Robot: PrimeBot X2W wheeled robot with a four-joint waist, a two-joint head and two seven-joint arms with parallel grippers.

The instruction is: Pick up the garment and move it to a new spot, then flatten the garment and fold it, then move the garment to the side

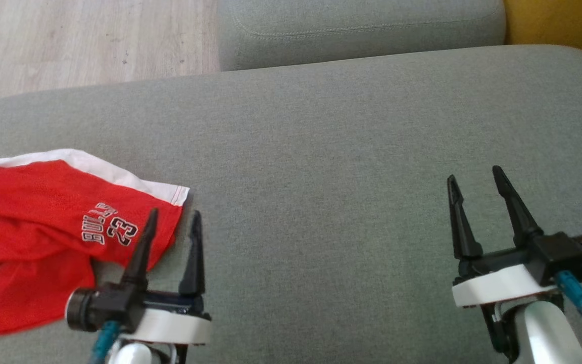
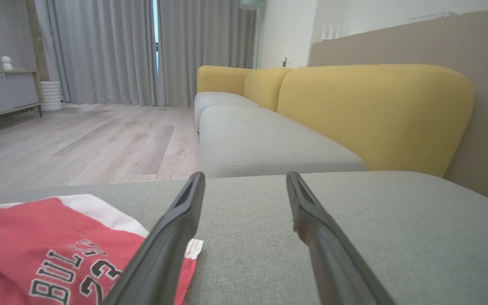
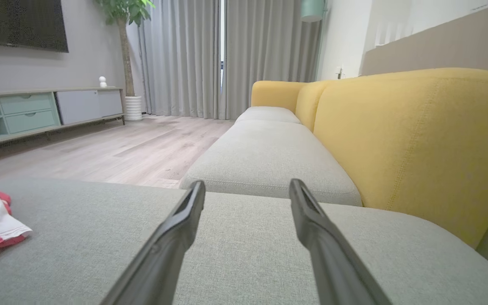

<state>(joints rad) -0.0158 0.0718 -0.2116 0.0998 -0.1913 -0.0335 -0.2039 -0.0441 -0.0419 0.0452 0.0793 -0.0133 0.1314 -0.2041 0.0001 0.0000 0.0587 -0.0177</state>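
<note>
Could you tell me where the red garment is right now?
The garment lies crumpled on the cushion, at the head view's left, beside the left gripper.

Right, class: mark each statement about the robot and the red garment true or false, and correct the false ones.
1. The red shorts lie on the grey seat. True.
2. The right hand grips the shorts. False: it is open over bare seat, well apart from them.
3. The shorts are folded flat. False: they lie rumpled.
4. The shorts show the number 23. True.
5. The sofa's backrest is yellow. True.
</note>
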